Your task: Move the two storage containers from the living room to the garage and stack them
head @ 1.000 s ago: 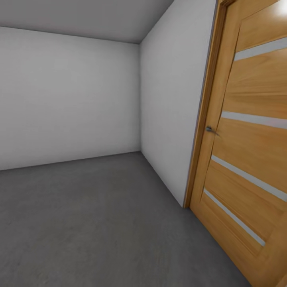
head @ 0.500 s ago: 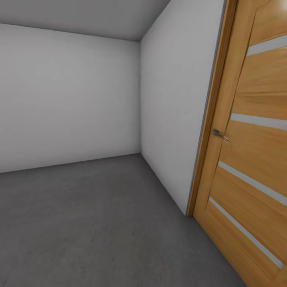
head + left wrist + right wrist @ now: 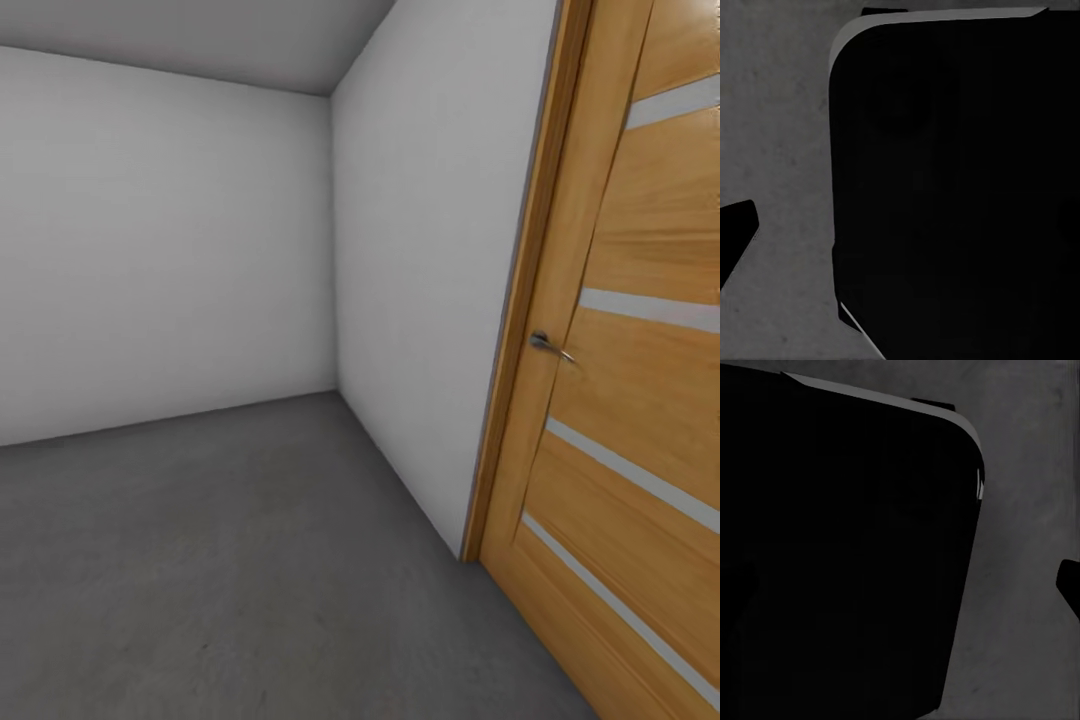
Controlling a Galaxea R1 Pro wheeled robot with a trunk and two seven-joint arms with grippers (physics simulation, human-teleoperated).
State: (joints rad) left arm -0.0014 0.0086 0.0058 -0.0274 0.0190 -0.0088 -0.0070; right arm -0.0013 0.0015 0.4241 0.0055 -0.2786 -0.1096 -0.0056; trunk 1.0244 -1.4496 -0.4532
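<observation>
In the garage: grey concrete floor [image 3: 220,560], pale walls [image 3: 160,250], wooden door [image 3: 640,400] at right. No containers visible, none placed. Wrist cameras face a black body [image 3: 952,187] above floor; jaw state: cannot tell.

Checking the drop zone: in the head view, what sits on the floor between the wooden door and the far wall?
Head view: bare dark grey floor between the wooden door and the far wall; nothing standing on it. The side wall runs along that stretch.
</observation>
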